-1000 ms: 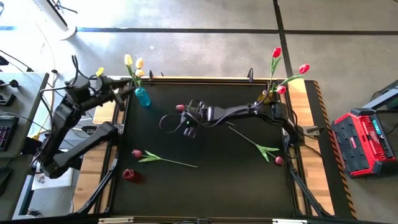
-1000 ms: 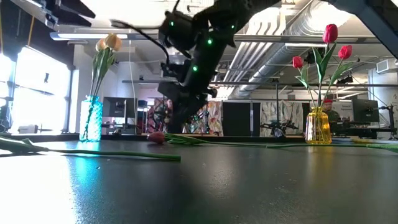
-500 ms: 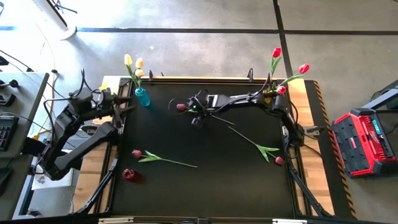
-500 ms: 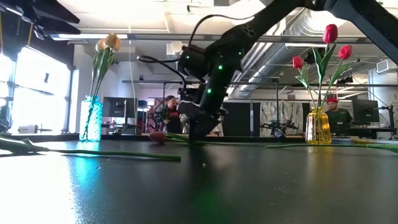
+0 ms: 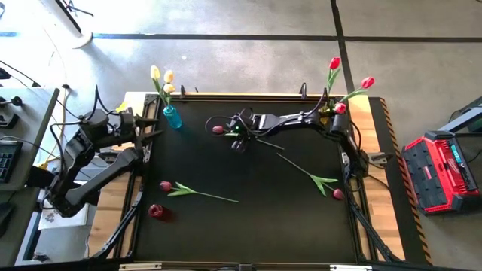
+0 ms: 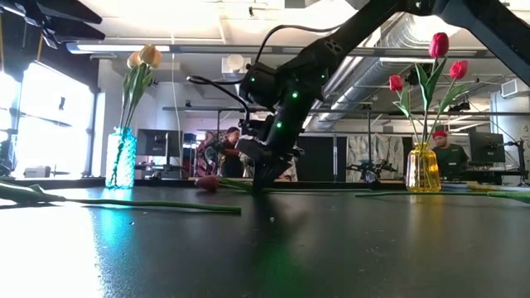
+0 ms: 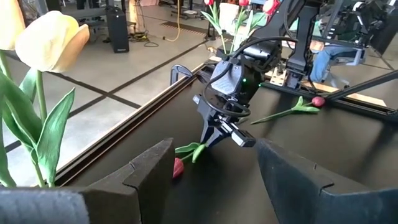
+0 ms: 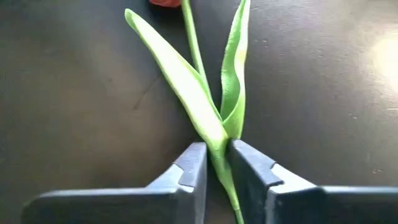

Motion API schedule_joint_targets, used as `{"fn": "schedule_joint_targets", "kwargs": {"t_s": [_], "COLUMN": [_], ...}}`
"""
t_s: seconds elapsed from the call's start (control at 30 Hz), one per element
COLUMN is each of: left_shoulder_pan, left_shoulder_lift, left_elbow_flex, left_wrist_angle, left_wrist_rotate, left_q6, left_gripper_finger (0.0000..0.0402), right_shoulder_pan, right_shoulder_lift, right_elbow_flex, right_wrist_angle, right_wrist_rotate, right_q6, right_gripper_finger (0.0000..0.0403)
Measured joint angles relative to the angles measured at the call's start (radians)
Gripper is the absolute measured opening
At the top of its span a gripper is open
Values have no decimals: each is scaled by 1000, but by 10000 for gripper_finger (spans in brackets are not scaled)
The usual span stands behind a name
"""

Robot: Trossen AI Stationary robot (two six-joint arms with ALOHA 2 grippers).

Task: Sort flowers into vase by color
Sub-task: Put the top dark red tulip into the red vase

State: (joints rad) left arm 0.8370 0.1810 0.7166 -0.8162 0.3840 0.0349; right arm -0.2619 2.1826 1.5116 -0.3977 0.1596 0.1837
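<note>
Near the far edge of the black tabletop (image 5: 248, 218), the right tool (image 5: 239, 141) is down on the surface, its fingers narrowed onto the green stem of a red tulip (image 8: 214, 134) just where the two leaves join; the head (image 5: 218, 130) lies toward the blue vase (image 5: 172, 117). That vase stands at the far left corner with cream-yellow tulips (image 5: 160, 76); a yellow vase (image 6: 422, 167) at the far right corner holds red tulips (image 6: 440, 45). I can read no writing or label anywhere.

Two more flowers lie loose: a pink tulip (image 5: 166, 185) with its stem toward the middle, near a small dark red vase (image 5: 155, 211) close to the left edge, and another tulip (image 5: 337, 193) by the right edge, stem running diagonally inward. The near half of the surface is bare between them.

The left tool (image 7: 211, 180) waits off the far left corner near the blue vase, fingers spread wide. A red case (image 5: 443, 172) sits on the floor to the right.
</note>
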Motion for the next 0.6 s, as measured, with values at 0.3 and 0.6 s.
{"fn": "schedule_joint_targets", "kwargs": {"t_s": [0.3,0.6], "left_shoulder_pan": [-25,-51], "left_shoulder_lift": [0,0], "left_elbow_flex": [0,0], "left_wrist_angle": [-2,-3], "left_wrist_rotate": [0,0], "left_q6": [0,-1], "left_gripper_finger": [216,216], "right_shoulder_pan": [0,-3], "right_shoulder_lift": [-21,-60], "right_elbow_flex": [-4,-4], "right_wrist_angle": [-8,-51], "right_wrist_rotate": [39,106], "right_q6": [-34,-61], "right_gripper_finger": [70,165]}}
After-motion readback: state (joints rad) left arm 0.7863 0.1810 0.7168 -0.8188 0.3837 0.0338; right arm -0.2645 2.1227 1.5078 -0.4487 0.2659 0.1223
